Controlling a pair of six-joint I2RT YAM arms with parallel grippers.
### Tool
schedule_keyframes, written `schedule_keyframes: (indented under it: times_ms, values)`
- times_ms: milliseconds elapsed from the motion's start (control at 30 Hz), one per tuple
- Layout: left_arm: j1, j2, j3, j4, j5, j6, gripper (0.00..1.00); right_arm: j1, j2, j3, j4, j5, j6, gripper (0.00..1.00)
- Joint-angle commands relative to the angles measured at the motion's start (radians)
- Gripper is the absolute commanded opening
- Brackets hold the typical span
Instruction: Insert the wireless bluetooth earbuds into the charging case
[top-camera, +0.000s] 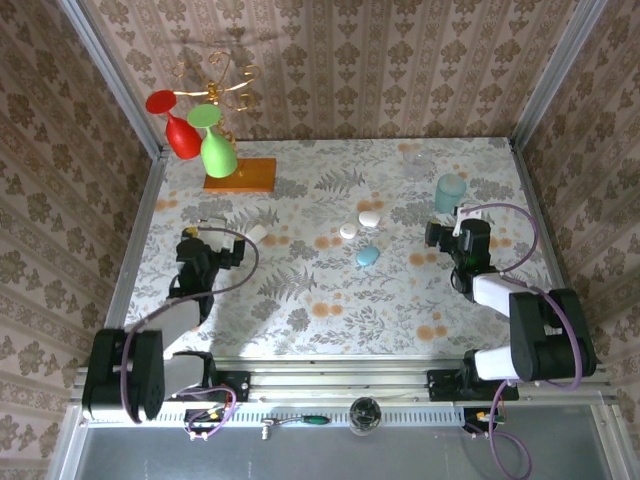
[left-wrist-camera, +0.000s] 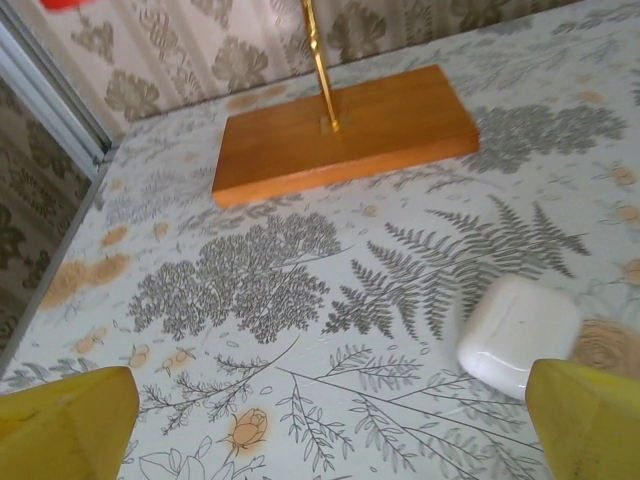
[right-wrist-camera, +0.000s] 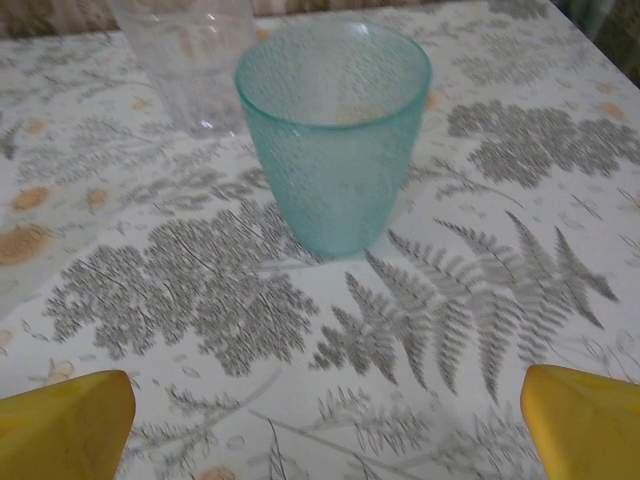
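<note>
The charging case (top-camera: 367, 256), a white rounded box, lies closed left of the table's middle, between the two arms. The earbuds are too small to make out. My left gripper (top-camera: 203, 231) hovers at the left, near the case, and is open; its yellow fingertips (left-wrist-camera: 65, 420) stand wide apart over bare cloth (left-wrist-camera: 330, 440). My right gripper (top-camera: 448, 228) sits to the right of the case, also open, with its yellow fingertips (right-wrist-camera: 585, 420) spread and nothing between them (right-wrist-camera: 325, 440).
The charging case (left-wrist-camera: 520, 335) lies just ahead of the left gripper's right finger. Two white pebbles (top-camera: 369, 217) rest beyond a light-blue one. A teal cup (right-wrist-camera: 335, 130) and clear glass (right-wrist-camera: 190, 60) stand ahead of the right gripper. A wooden base (left-wrist-camera: 345, 135) holds red and green glasses at the back left.
</note>
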Motion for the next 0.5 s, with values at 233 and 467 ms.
schedule_keyframes:
  times_ms: [233, 467]
  values:
    - [0.078, 0.345, 0.035, 0.382, 0.047, -0.075, 1.00, -0.007, 0.138, -0.030, 0.268, -0.089, -0.028, 1.00]
    - [0.100, 0.325, 0.111, 0.201, 0.061, -0.107, 1.00, -0.006, 0.138, -0.025, 0.255, -0.084, -0.030, 1.00]
